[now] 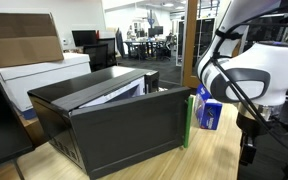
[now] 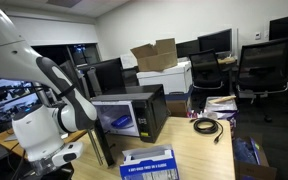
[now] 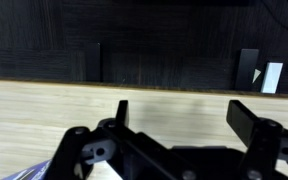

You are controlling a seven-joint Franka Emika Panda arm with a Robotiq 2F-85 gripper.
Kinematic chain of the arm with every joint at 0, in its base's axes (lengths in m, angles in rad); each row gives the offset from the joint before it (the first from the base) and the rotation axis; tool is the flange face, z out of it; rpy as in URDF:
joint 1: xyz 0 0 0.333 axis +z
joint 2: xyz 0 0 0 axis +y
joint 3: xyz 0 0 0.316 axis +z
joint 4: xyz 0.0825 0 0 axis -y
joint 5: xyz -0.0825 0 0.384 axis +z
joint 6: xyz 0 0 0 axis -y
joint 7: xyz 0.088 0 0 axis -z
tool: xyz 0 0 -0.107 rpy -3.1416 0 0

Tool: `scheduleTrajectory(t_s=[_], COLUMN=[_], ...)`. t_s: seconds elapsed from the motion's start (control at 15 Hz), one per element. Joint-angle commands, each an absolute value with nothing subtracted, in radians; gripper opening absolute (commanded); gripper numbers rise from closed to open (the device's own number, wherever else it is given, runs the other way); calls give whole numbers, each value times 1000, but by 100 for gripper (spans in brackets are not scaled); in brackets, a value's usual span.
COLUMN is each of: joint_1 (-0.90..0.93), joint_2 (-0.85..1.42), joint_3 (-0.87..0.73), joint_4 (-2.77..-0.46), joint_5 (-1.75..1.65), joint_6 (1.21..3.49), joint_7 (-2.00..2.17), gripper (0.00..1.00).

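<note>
Blue-white box (image 1: 209,108) sits just beside the microwave (image 1: 114,125), betw. it & my arm. Black cable (image 2: 206,125) lies on the wood-grain counter (image 3: 44,105). Microwave: boxy, matte black, on counter, door open, interior whitish. My end effector (image 3: 180,112) is released, jaws wide, holding nothing, low over counter.

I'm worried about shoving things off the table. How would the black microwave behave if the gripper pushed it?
The black microwave looks like a broad, low, rigid box, so it is probably heavy and would slide on the smooth wooden table rather than tip. Its door seems to stand open, so a push there would likely just swing it.
</note>
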State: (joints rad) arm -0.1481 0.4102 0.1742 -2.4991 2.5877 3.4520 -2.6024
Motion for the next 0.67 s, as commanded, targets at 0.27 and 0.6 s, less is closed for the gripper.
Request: scheduleTrajectory(t_s=[0.27,0.6], joint_1=[-355,-431], joint_2=[358,355], joint_3=[344,441], joint_4=[-2467,-2436], joint_5=[2606,2605], joint_6=[3459,3456], joint_7=[-2543,-2523], gripper=[100,100])
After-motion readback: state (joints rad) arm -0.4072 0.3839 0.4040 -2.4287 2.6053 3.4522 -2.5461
